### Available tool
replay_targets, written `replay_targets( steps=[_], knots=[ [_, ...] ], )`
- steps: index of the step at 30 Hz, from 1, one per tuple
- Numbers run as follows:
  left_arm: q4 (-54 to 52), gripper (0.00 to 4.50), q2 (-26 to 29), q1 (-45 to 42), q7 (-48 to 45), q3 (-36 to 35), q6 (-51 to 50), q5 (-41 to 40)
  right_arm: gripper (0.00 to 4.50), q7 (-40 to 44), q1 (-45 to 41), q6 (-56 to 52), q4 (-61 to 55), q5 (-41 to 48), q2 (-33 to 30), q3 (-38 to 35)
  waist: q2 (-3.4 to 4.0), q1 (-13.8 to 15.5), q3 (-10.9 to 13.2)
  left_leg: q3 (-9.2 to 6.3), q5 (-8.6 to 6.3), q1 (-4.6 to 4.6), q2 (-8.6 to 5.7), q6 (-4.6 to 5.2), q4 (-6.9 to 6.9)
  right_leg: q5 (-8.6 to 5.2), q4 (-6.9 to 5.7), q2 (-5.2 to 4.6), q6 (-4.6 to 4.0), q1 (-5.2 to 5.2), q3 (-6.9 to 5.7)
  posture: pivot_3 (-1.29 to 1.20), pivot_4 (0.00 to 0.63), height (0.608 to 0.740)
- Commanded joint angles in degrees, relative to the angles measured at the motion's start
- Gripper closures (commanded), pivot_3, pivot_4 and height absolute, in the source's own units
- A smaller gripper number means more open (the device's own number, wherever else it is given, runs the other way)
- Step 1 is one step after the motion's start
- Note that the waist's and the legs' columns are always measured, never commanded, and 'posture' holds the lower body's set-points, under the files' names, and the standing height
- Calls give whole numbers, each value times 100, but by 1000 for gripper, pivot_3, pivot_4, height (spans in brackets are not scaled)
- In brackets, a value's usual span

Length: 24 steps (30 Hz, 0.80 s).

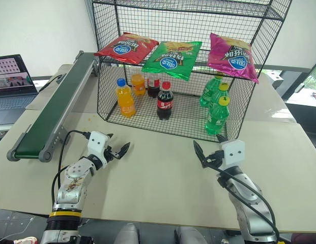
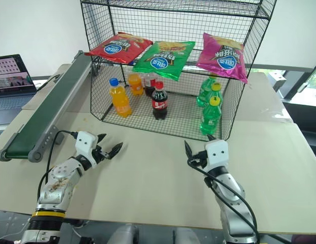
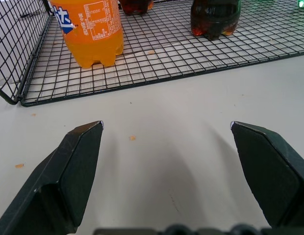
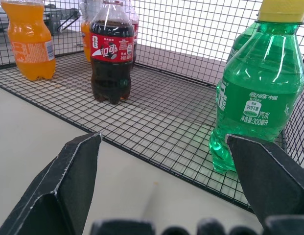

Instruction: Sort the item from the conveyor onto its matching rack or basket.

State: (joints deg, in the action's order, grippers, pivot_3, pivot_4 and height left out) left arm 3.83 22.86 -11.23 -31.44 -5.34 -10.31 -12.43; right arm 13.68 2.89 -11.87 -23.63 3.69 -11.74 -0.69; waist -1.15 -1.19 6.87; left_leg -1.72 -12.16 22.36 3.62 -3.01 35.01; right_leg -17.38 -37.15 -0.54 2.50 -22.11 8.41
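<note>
The flat red crinkly chips bag (image 1: 126, 48) already lies on the middle grid shelf of the tall black wire-mesh rack (image 1: 106, 76) — up and ahead of the left gripper (image 1: 118, 151), the nearer one — its long axis slanting toward the dark green belt conveyor (image 1: 55, 109), both it and the right gripper (image 1: 207, 152) gaping, empty.

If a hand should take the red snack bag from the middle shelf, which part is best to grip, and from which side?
Probably the front edge of the red snack bag, approached from the open front of the wire rack. The bag lies flat on the shelf with that edge sticking out slightly past the wire toward the robot, so a thin seam is free there. The green bag crowds its right side.
</note>
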Motion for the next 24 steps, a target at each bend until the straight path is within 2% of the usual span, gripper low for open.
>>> replay_targets(
  steps=[1,9,24],
  knots=[
    [-193,65,109,-51,2,-105,43,-21,0,33,-66,50,-173,117,-26,-80,0,0,0,0,0,0,0,0,0,0,0,0,0,0,0,0,150,740],
    [-317,65,25,142,252,-124,82,64,0,89,-54,68,-177,86,-22,-17,0,0,0,0,0,0,0,0,0,0,0,0,0,0,0,0,150,740],
    [-253,65,59,110,122,-74,143,55,0,129,-73,101,-161,82,-42,-44,0,6,0,0,0,0,0,0,0,0,0,0,0,0,0,0,150,740]
  ],
)
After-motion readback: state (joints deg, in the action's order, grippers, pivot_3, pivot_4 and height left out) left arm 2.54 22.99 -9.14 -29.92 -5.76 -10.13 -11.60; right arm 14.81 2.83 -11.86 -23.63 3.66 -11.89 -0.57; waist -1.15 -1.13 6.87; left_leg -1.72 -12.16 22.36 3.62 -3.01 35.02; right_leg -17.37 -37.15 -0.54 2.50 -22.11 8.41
